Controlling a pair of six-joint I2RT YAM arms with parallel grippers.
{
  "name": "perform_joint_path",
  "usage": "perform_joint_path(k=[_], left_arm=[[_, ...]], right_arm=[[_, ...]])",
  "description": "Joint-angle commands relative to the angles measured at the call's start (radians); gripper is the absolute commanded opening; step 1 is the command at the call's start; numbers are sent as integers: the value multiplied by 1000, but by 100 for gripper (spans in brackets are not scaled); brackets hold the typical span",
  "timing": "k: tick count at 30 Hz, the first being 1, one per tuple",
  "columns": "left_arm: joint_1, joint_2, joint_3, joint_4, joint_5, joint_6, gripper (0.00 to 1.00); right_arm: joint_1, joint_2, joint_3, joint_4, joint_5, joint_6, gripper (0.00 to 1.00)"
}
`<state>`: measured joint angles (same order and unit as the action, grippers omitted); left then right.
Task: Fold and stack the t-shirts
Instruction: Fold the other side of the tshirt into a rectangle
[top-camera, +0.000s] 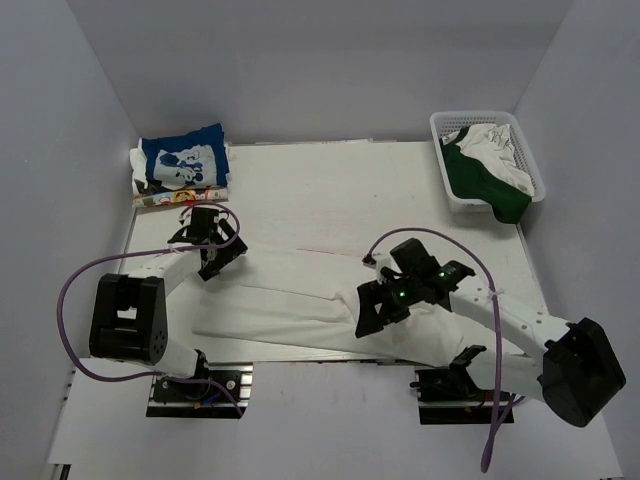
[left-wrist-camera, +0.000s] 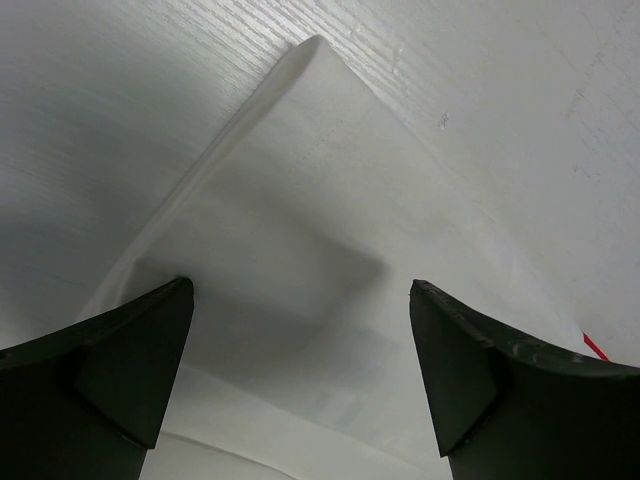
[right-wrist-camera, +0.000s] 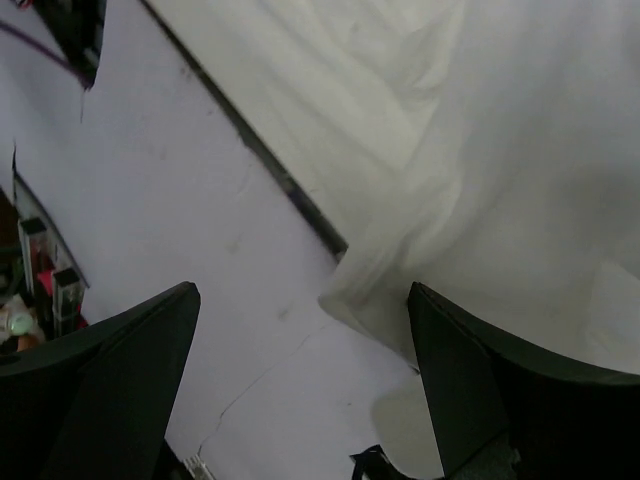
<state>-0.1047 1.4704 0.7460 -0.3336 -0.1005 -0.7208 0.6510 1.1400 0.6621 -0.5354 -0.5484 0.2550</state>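
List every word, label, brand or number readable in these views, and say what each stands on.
No text can be read anywhere.
The blue t-shirt: white cartoon print only, no legible letters.
The printed edge beneath it: red and yellow marks, too small to read.
The white t-shirt: plain as it lies; a red sliver at the left wrist view's edge shows no letters.

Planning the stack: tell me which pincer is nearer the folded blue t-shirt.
Left. The left pincer sits just near-side of the blue t-shirt; the right pincer is far to its right, over the white t-shirt.
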Motion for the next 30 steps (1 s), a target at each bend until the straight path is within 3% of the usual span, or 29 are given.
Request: perform_joint_path(k=[1, 5, 9, 14, 19, 23, 26, 30], left_arm=[[13, 28, -25, -85, -54, 18, 100], [13, 47, -4, -94, -73, 18, 100], [13, 47, 7, -105, -73, 18, 100], [13, 22, 7, -114, -73, 18, 100], [13, 13, 7, -104, -73, 27, 100], [13, 36, 27, -104, -83, 27, 100], [13, 61, 52, -116, -114, 27, 100], [22, 108, 90, -149, -195, 38, 100]], right_arm=[[82, -4, -27, 34, -107, 49, 90], [211, 91, 11, 114, -96, 38, 90], [262, 168, 97, 184, -90, 3, 90], [280, 199, 212, 115, 4, -31, 90], [266, 75, 191, 6, 418, 70, 90], [228, 24, 76, 0, 639, 291, 90], [194, 67, 47, -12, 558, 334, 90], [190, 32, -4, -11, 321, 262, 90]])
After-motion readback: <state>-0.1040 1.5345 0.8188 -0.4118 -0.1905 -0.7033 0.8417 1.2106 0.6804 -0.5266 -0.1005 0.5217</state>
